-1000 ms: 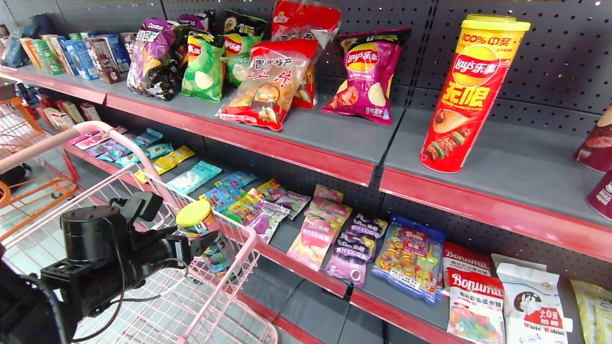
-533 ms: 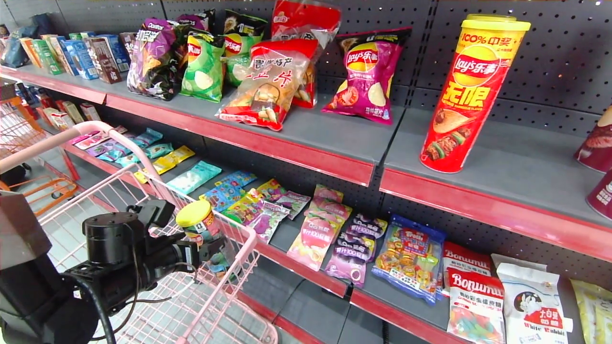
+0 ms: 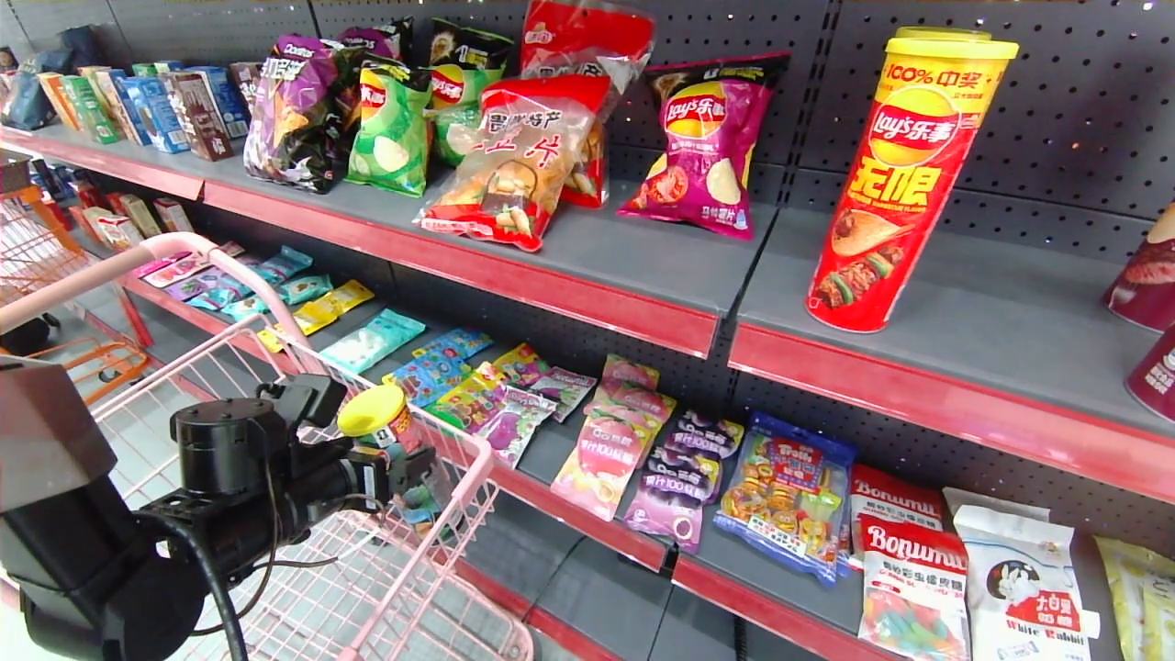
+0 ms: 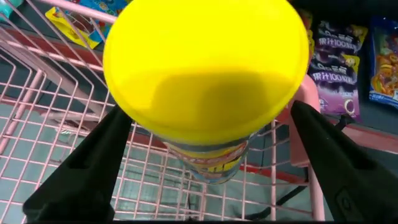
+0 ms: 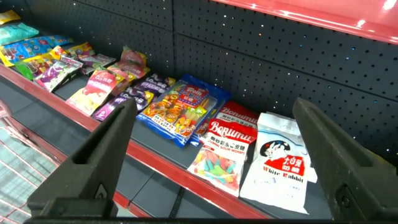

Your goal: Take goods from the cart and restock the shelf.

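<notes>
A crisp can with a yellow lid (image 3: 372, 410) stands upright in the far corner of the pink wire cart (image 3: 473, 450). My left gripper (image 3: 410, 462) is inside the cart at the can, just below the lid. In the left wrist view the lid (image 4: 205, 62) is very close. The left gripper (image 4: 208, 171) is open there, with one dark finger (image 4: 93, 168) on each side of the can body and a gap between them and it. My right gripper (image 5: 211, 168) is open and holds nothing, in front of the lower shelf (image 5: 155, 155).
The upper shelf (image 3: 587, 266) holds chip bags and a tall red and yellow can (image 3: 904, 174), with bare grey board around the can. Candy bags (image 3: 789, 496) cover the lower shelf. An orange cart (image 3: 37, 266) stands at the far left.
My left arm has pushed forward into the cart toward the can, and its fingers now flank the can below the lid. The can and the shelf goods have not moved.
</notes>
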You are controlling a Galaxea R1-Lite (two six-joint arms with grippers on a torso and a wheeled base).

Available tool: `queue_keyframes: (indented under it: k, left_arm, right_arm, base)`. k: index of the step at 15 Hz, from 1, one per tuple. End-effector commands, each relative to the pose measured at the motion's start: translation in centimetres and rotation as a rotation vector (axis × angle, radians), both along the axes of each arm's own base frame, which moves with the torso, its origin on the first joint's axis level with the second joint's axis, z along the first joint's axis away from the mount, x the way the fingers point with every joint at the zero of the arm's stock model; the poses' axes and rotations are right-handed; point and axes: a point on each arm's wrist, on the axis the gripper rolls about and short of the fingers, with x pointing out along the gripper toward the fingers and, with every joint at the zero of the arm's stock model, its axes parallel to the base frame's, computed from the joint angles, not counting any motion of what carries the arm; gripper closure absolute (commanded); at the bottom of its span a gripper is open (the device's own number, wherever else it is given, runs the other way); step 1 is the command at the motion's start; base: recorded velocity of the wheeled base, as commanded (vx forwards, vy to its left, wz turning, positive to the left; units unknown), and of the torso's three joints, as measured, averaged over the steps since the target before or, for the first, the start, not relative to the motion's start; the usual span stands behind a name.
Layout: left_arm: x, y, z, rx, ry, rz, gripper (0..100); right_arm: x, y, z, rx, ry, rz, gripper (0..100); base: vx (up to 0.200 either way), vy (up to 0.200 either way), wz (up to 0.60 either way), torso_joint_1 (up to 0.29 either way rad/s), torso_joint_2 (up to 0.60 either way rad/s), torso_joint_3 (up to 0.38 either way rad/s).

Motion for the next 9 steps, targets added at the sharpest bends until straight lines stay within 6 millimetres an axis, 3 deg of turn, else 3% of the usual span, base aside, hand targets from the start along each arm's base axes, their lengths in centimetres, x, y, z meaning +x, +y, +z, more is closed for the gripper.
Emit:
queue_keyframes:
  k: [1,5,6,9]
  left_arm:
    - [0.27,0.06,-0.03,0.001,-0.003,0.003,0]
    - [0.83,0.51,-0.41,0.010,-0.001,0.019,0]
    - [0.81,0.56,-0.72,0.010,0.011,0.021,100]
    - [0.93,0.50,-0.83,0.011,0.013,0.021,100]
  right_arm:
    - [0.01,0.00,0.01,0.000,0.001,0.000,0]
    - [0.02,0.00,-0.04,0.000,0.002,0.001,0]
    - [0.02,0.00,-0.04,-0.003,0.002,0.000,0]
    - [0.01,0.00,0.01,-0.003,0.001,0.000,0]
  base:
    - [0.000,0.000,0.00,0.000,0.00,0.000]
    - [0.000,0.000,0.00,0.000,0.00,0.000]
    - [0.000,0.000,0.00,0.000,0.00,0.000]
    - [0.000,0.000,0.00,0.000,0.00,0.000]
